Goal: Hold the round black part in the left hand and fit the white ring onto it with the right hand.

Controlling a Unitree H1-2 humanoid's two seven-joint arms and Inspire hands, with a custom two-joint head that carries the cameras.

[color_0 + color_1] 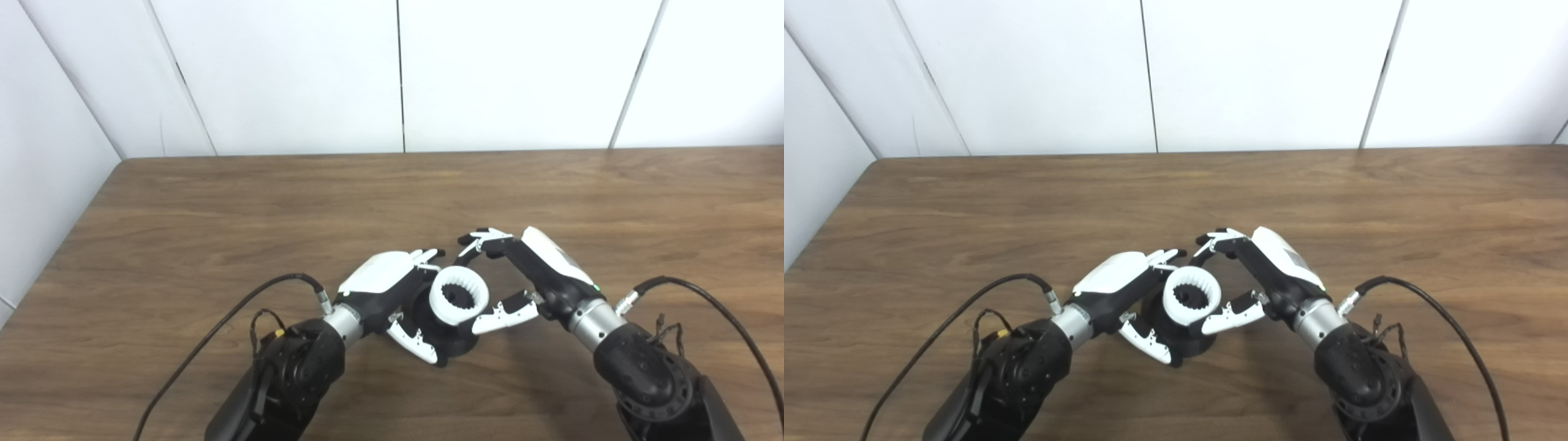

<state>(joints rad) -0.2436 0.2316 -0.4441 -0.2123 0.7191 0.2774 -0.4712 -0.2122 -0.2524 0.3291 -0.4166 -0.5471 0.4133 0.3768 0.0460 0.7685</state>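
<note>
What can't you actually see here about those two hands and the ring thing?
- Both views: most of the round black part is hidden by the white ring and the left hand.
- Whether the ring is fully seated: covered.
- Whether the right hand touches the ring: too small to tell.

Table: brown wooden table with a visible lengthwise grain (245, 202), filling the lower part of both views; a paler patch of reflected light lies on the far half.
Table edges: the far edge runs straight along the foot of the wall; the left edge slants down toward the near left corner of the picture.
Wall: white panelled wall (294, 73) behind the table, plain and evenly lit.
Seams: 3 thin dark vertical seams split the back wall into panels; the middle seam (400, 73) stands near the picture's centre.
Side wall: white side panel (43, 153) beside the table's left edge.
</note>
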